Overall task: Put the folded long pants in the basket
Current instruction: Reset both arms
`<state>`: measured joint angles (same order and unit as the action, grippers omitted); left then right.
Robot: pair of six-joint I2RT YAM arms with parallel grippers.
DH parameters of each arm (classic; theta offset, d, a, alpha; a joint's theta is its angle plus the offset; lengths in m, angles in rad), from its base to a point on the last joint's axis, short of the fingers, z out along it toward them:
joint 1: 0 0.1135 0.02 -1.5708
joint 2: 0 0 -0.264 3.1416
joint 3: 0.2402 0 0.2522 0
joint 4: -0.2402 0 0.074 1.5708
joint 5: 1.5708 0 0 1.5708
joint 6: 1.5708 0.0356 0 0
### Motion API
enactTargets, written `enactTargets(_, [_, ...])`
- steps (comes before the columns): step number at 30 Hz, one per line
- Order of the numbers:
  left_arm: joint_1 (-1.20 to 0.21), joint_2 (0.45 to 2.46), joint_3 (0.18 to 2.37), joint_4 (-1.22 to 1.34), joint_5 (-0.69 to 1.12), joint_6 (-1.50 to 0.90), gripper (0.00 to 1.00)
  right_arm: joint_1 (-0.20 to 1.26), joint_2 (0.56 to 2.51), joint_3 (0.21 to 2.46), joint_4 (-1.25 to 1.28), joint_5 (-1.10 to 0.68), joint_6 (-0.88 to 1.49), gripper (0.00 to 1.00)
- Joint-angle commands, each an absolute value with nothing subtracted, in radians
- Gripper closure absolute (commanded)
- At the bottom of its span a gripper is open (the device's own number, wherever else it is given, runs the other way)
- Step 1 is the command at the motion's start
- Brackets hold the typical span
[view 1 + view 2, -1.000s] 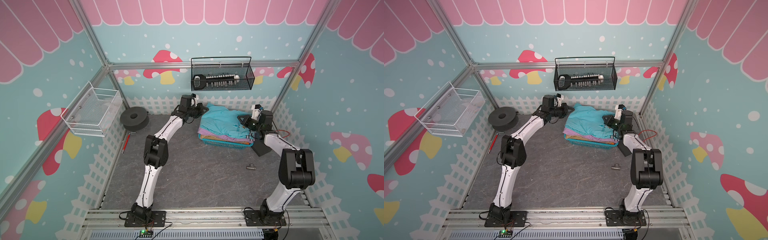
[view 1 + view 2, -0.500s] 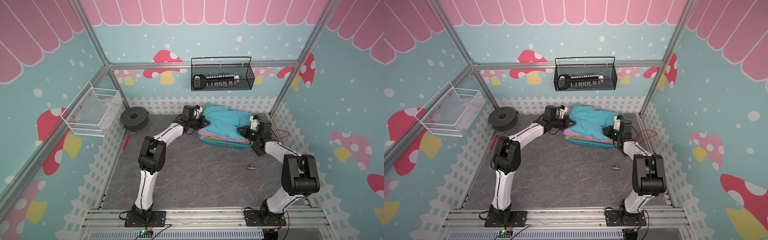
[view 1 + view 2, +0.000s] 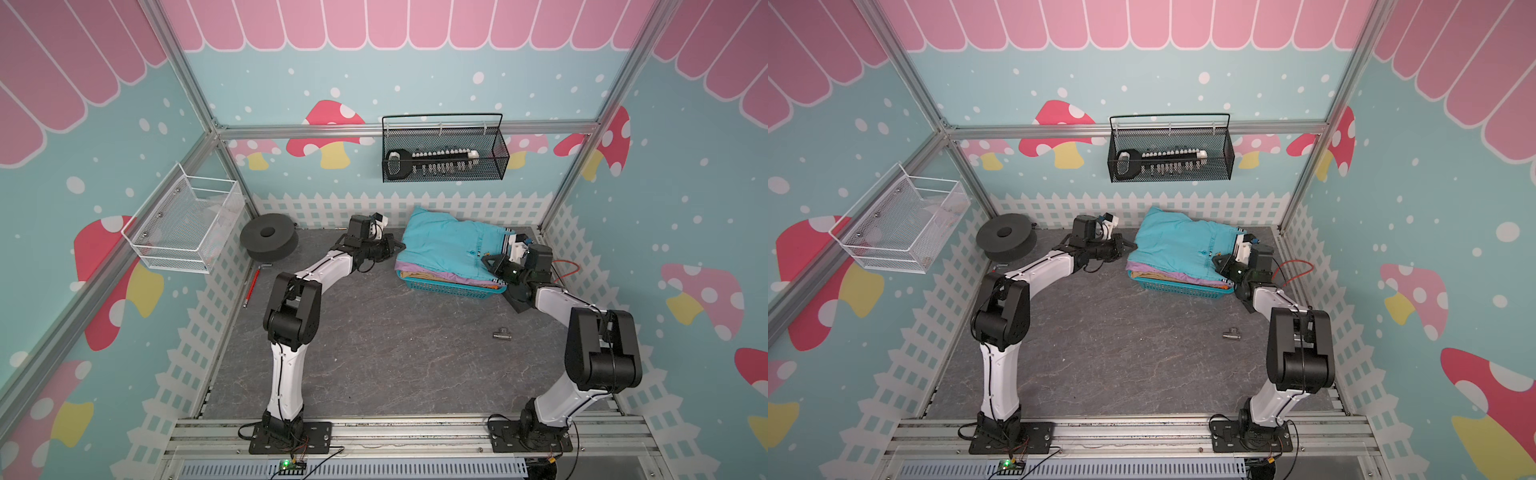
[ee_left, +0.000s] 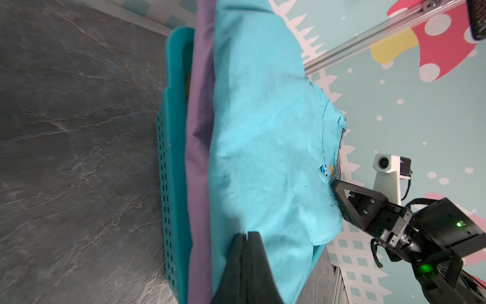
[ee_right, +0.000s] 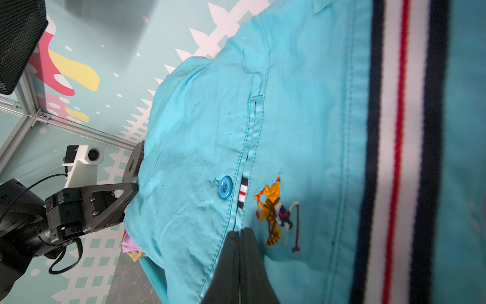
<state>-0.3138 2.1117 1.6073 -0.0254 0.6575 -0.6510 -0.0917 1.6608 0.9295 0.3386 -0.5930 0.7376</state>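
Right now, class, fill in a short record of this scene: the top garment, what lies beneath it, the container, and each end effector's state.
top garment: turquoise pants, spread over the pile
beneath: lilac pants, then tan and orange pants
container: teal basket, on the table near the back fence
left end effector: shut on the turquoise pants' edge
right end effector: shut on the same pants, near the striped waistband
loose on table: small metal fitting

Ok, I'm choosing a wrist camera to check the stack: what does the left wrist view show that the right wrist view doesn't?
Only left wrist: the basket with its perforated side wall, and the right gripper. Only right wrist: the left gripper and the striped waistband close up. Both: turquoise pants on top, lilac pants beneath.
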Motion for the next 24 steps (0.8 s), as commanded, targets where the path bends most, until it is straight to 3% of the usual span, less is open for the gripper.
enactTargets(1, [-0.315, 1.979, 1.514, 0.040, 0.581, -0.654, 0.93, -0.093, 1.586, 0.881, 0.364, -0.568, 0.728, 0.90])
enactTargets(4, [-0.319, 1.808, 1.314, 0.139, 0.455, -0.658, 0.91, -0.065, 1.487, 0.827, 0.378, -0.528, 0.688, 0.73])
enactTargets(6, [-0.328, 1.663, 1.130, 0.246, 0.355, -0.640, 0.84, -0.032, 1.401, 0.758, 0.416, -0.448, 0.638, 0.64])
enactTargets(8, [-0.355, 1.506, 0.942, 0.338, 0.167, -0.575, 0.74, 0.014, 1.311, 0.687, 0.440, -0.316, 0.548, 0.59])
enactTargets(10, [-0.389, 1.361, 0.746, 0.482, -0.007, -0.468, 0.58, 0.065, 1.234, 0.624, 0.446, -0.112, 0.453, 0.48])
enactTargets(13, [-0.413, 1.225, 0.513, 0.685, -0.201, -0.311, 0.43, 0.079, 1.182, 0.519, 0.473, 0.136, 0.420, 0.32])
enactTargets(16, [-0.446, 1.166, 0.381, 0.777, -0.398, -0.226, 0.41, 0.079, 1.170, 0.436, 0.533, 0.265, 0.389, 0.23])
enactTargets(21, [-0.437, 1.161, 0.326, 0.784, -0.595, -0.095, 0.41, 0.092, 1.176, 0.420, 0.481, 0.360, 0.317, 0.19])
enactTargets(24, [-0.422, 1.153, 0.222, 0.987, -0.534, 0.023, 0.39, 0.107, 1.147, 0.383, 0.544, 0.421, 0.235, 0.18])
